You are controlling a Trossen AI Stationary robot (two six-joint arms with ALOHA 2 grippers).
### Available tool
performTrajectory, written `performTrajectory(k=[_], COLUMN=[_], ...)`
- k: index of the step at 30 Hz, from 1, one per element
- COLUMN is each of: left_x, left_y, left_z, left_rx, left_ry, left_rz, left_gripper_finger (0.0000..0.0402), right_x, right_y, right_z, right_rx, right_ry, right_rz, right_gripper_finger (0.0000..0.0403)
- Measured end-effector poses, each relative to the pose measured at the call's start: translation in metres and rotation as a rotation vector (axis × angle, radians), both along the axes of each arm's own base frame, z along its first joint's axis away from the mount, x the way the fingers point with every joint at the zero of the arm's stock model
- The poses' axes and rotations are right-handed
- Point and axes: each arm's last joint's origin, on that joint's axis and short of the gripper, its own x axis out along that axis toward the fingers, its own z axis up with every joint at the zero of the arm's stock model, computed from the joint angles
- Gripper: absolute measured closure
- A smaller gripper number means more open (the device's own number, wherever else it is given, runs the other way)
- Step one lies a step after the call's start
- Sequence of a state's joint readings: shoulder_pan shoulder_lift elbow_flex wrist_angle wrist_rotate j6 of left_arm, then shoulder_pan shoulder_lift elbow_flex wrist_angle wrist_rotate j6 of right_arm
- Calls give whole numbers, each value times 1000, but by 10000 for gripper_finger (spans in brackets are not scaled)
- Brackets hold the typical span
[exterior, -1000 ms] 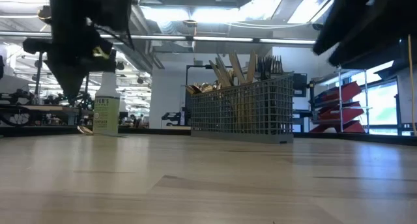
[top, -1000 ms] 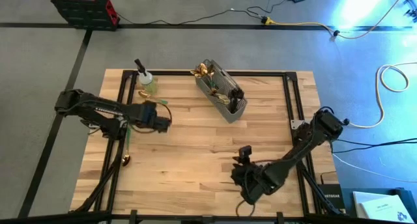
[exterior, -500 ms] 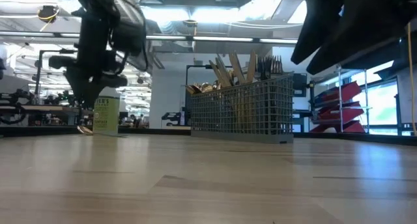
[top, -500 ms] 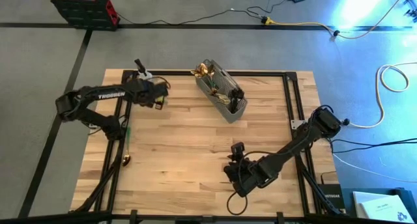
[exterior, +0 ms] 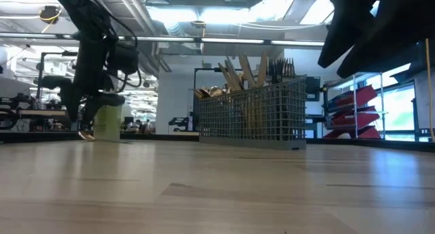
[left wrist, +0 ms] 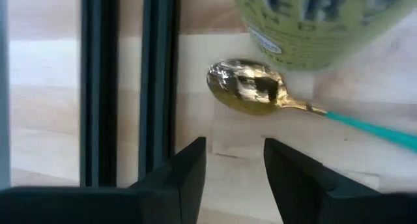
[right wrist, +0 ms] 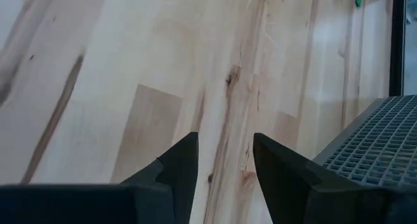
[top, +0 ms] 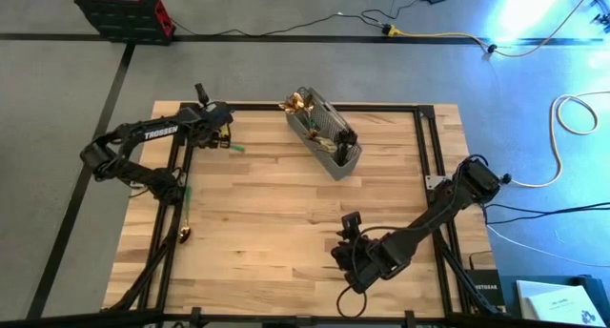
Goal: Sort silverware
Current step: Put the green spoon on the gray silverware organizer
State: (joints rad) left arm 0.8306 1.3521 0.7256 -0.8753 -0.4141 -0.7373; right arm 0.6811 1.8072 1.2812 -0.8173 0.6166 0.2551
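My left gripper is open at the table's far left corner, pointing steeply down. Just ahead of its fingertips a gold spoon with a green handle lies flat on the wood, beside the spray bottle. Nothing is between the fingers. A second green-handled spoon lies along the table's left edge. A grey mesh caddy at the far middle holds upright silverware. My right gripper hovers open over bare wood at the near middle.
Black frame rails run along the table's left edge right beside my left gripper, and matching rails run along the right edge. The wide middle of the wooden top is bare.
My left gripper has swung from the table's left middle toward the far left corner, dropping a little and rolling, and now stands over the gold spoon by the spray bottle.
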Motion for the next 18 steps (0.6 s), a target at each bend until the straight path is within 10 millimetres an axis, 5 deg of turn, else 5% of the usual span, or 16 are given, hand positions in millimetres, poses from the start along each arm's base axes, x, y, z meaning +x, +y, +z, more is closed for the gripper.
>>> performTrajectory(k=[18], left_x=[13], left_y=[12], left_z=[-18], left_rx=[-51], left_ry=[-44], left_rz=[-102], left_gripper_finger=[263], right_x=[0], right_y=[0], right_z=[0], right_rx=[4], right_ry=[-3], right_rz=[-4], right_gripper_finger=[272])
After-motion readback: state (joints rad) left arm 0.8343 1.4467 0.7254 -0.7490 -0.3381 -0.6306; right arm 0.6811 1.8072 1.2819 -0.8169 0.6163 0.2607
